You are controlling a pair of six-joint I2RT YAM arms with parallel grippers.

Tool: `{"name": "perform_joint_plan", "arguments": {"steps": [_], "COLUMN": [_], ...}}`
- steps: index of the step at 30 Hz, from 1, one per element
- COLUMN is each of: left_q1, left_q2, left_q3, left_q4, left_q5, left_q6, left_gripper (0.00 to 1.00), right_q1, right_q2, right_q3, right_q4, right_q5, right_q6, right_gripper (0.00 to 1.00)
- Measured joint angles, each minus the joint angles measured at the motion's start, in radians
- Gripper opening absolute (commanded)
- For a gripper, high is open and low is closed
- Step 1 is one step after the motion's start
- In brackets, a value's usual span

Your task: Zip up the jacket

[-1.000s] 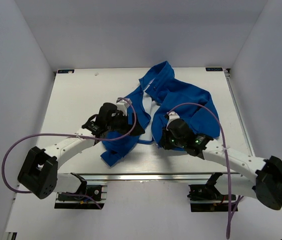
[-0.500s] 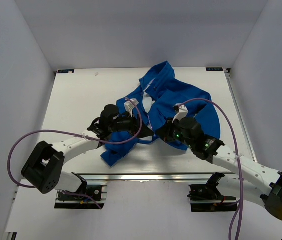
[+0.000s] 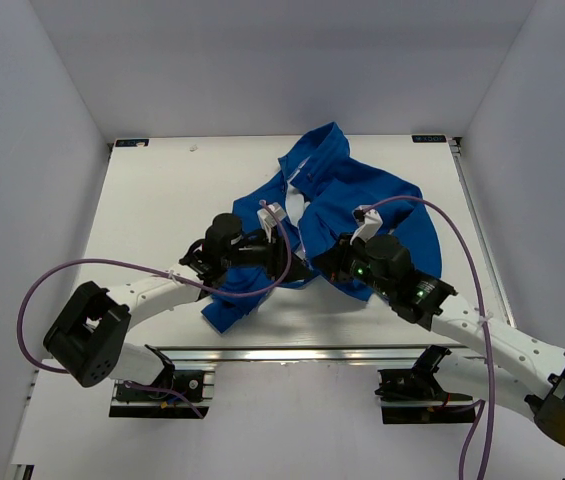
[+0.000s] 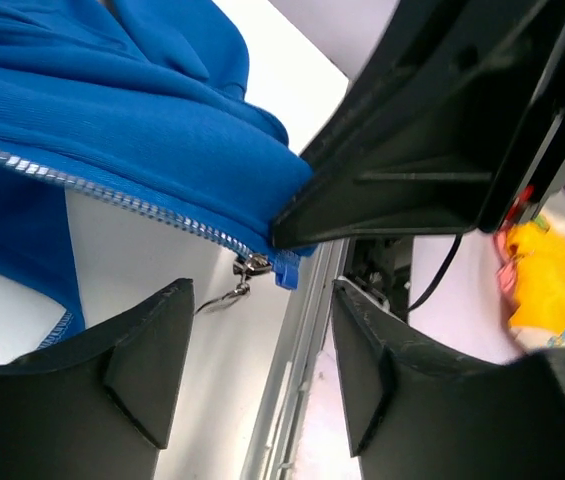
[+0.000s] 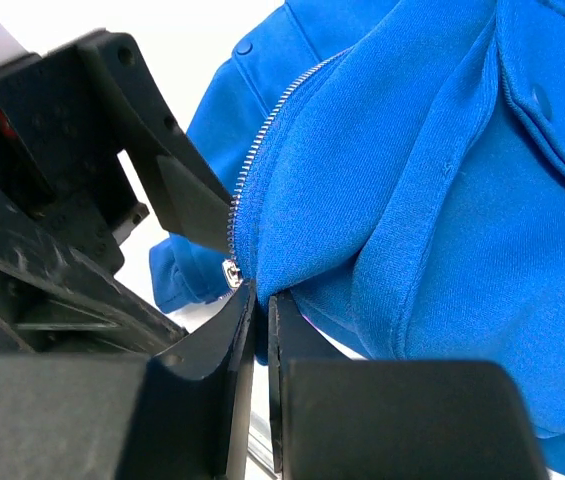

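The left gripper (image 4: 262,375) is released, its jaws apart with nothing between them. Just ahead of its fingertips, in line with the gap, sits the zipper slider (image 4: 253,264) with its pull tab (image 4: 224,295) dangling, and neither is touched. From the slider a row of zipper teeth (image 4: 112,197) runs off to that gripper's left along the blue edge of the jacket (image 3: 382,205). Just to the right of the slider, the right gripper (image 5: 259,318) is clenched on the jacket's bottom corner, pinching the cloth right at the lower end of the teeth, and its black fingers (image 4: 412,150) fill the space ahead and to the right of the left gripper. From above, the jacket lies crumpled on the table (image 3: 142,200), mostly beyond both grippers, its front gaping open past their tips. I judge the task barely begun: the slider sits at the bottom end and no closed stretch of zipper shows. I cannot tell whether both halves are already seated in the slider. What is left is to take hold of the pull tab, then draw it up the whole front while the corner is held down
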Motion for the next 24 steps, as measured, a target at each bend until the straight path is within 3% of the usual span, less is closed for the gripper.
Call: {"name": "perform_joint_plan", "arguments": {"steps": [6,7,11,24], "left_q1": [-0.013,-0.014,-0.021,-0.051], "left_q2": [0.000,0.000,0.000,-0.002], "left_q3": [0.003,0.004,0.007,0.037], "left_q4": [-0.015,-0.016,-0.024,-0.117], "left_q5": [0.024,0.029,0.033,0.025], "left_q6": [0.057,0.064,0.079,0.085], "left_gripper": [0.36,0.24,0.00,0.00], "right_q1": [0.000,0.000,0.000,0.000], "right_q2": [-0.014,-0.014,-0.014,-0.015], "right_q3": [0.000,0.000,0.000,0.001], "right_q4": [0.000,0.000,0.000,0.012], "right_q5": [0.002,0.005,0.014,0.017], "right_q6": [0.003,0.004,0.005,-0.017], "right_gripper": [0.00,0.00,0.00,0.00]}}
